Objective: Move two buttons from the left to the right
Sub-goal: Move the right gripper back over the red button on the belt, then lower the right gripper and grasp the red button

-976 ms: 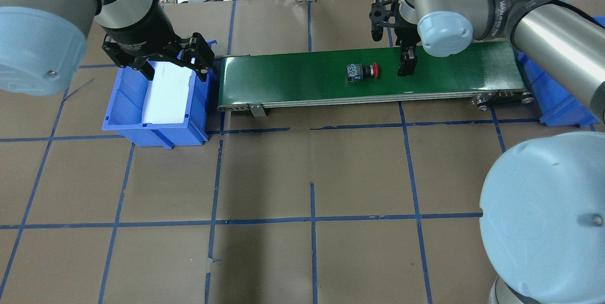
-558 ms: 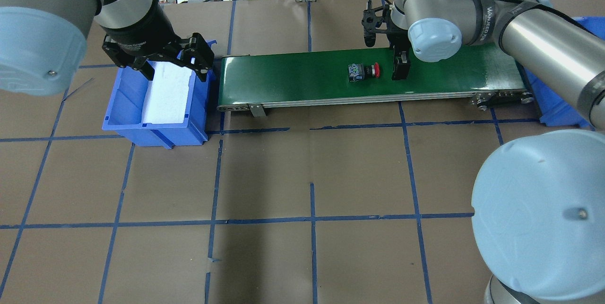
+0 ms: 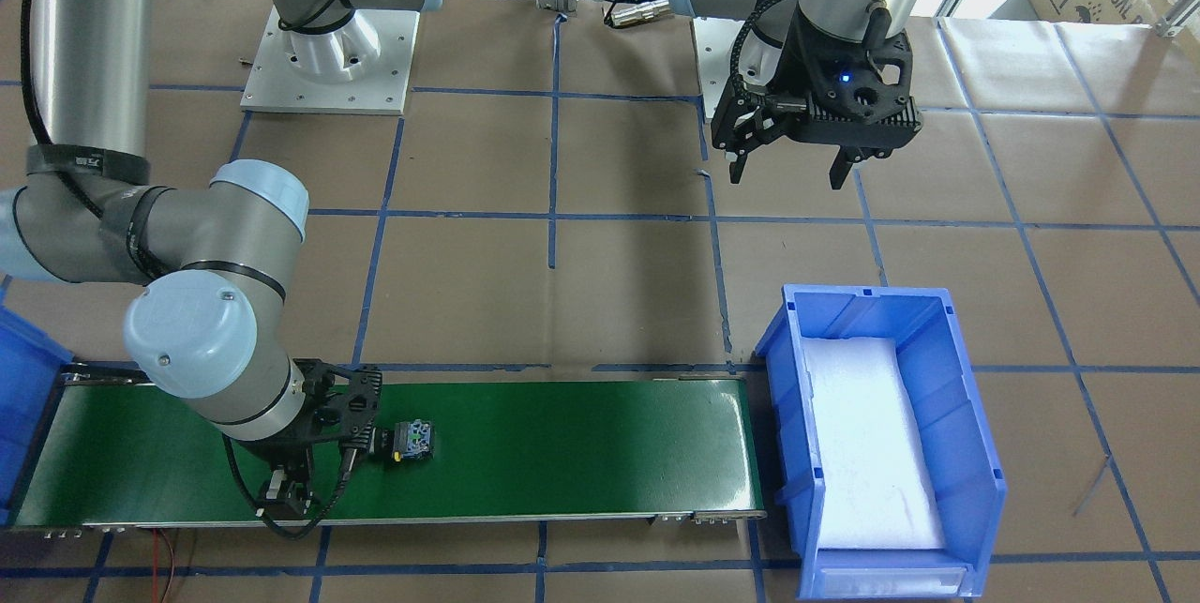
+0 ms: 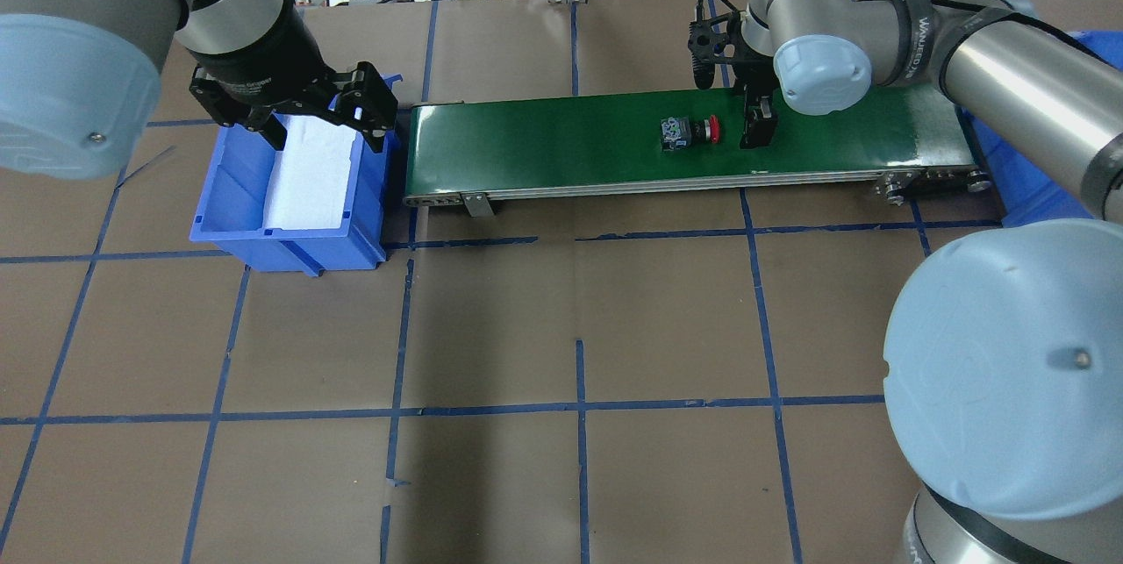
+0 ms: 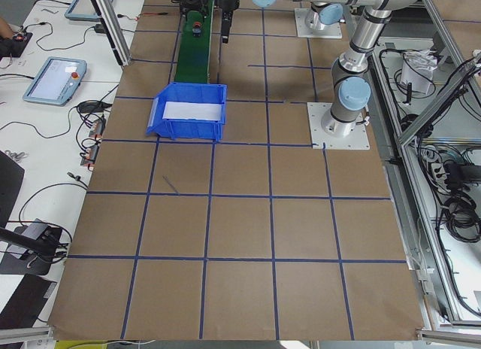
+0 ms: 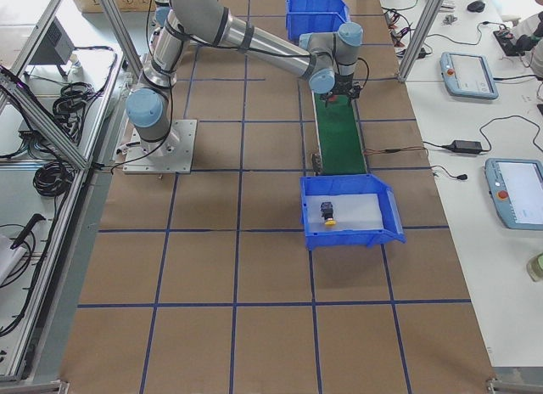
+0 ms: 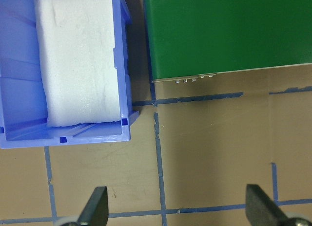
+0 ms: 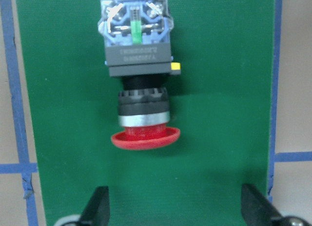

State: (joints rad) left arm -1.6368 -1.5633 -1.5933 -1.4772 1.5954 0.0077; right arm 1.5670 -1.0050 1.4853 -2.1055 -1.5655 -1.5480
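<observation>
Yellow-capped push-button switch (image 6: 327,212) in right-end blue plastic bin (image 6: 352,240) — half done. Red-capped switch (image 8: 139,84) lies on green conveyor belt (image 4: 544,143); right gripper (image 8: 178,209), left gripper (image 7: 179,209) spread wide, empty.

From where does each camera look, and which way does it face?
Front: across the table, facing the robot; both arms, red button on belt.
Overhead: behind the robot, looking forward and down; both arms.
Left side: table's left end, looking along it; both arms.
Right side: table's right end; right arm, yellow button in near bin.
Left wrist: down on the foam-lined bin; open jaws' tips.
Right wrist: down on the red button; open jaws' tips.
Front and overhead share belt and button.
</observation>
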